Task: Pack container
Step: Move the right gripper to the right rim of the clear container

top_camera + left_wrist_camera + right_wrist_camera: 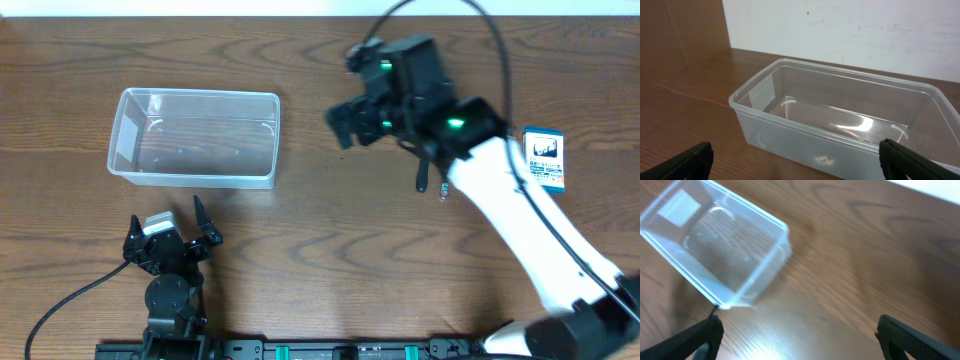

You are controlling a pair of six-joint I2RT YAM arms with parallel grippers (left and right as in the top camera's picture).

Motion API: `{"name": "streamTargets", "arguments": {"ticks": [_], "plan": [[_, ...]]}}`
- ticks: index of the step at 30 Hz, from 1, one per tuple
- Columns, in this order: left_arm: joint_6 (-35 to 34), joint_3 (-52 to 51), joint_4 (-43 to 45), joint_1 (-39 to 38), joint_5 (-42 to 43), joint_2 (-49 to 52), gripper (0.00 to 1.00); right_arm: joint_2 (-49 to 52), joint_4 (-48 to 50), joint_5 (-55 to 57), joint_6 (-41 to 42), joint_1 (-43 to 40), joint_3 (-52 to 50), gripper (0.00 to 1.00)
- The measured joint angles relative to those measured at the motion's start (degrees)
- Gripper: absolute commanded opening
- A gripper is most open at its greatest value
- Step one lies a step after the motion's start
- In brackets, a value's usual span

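On the left half of the table (pixel 320 290) sits the container (pixel 195 138), clear and with nothing in it that I can see, its long side facing the left gripper (pixel 168 225). Packing looks barely begun to me, so the step in hand is probably fetching a first item. The clearest candidate is the small blue-and-white box (pixel 544 158), lying far right, close beside the right arm's white link and well apart from the container. To do it well, I'd say the arm should square its fingers across the box's narrow sides, close firmly, carry it clear over the rim and let go low inside, so nothing knocks what I'd guess is a light bin. The right gripper (pixel 343 125) hangs between box and container, the arm stretched in a long diagonal from the near right corner, wrist pointing left. Its fingers (pixel 702 337) stand wide apart with nothing between them. The left arm is folded near its base, its gripper just short of the container's near wall, likewise spread wide and empty
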Motion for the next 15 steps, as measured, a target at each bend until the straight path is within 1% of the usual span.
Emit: {"name": "streamTargets", "arguments": {"ticks": [1, 2, 3, 7, 11, 12, 13, 15], "plan": [[0.0, 0.0, 0.0, 0.0, 0.0, 0.0, 0.98, 1.5, 1.6, -0.5, 1.6, 0.7, 0.0, 0.88], [0.0, 0.0, 0.0, 0.0, 0.0, 0.0, 0.98, 2.8, 2.4, -0.9, 2.8, 1.3, 0.0, 0.90], [0.0, 0.0, 0.0, 0.0, 0.0, 0.0, 0.98, 4.1, 2.8, -0.8, 4.9, 1.8, 0.0, 0.98], [0.0, 0.0, 0.0, 0.0, 0.0, 0.0, 0.98, 9.6, 2.8, 2.7, 16.5, 4.8, 0.0, 0.99], [0.0, 0.0, 0.0, 0.0, 0.0, 0.0, 0.98, 13.6, 2.9, 6.3, 24.8, 9.7, 0.0, 0.96], [0.0, 0.0, 0.0, 0.0, 0.0, 0.0, 0.98, 14.4, 3.0, 7.6, 26.5, 11.4, 0.0, 0.95], [0.0, 0.0, 0.0, 0.0, 0.0, 0.0, 0.98, 15.1, 2.9, 8.7, 27.8, 12.9, 0.0, 0.91], [0.0, 0.0, 0.0, 0.0, 0.0, 0.0, 0.98, 15.8, 2.3, 12.6, 31.1, 16.2, 0.0, 0.88]]}}
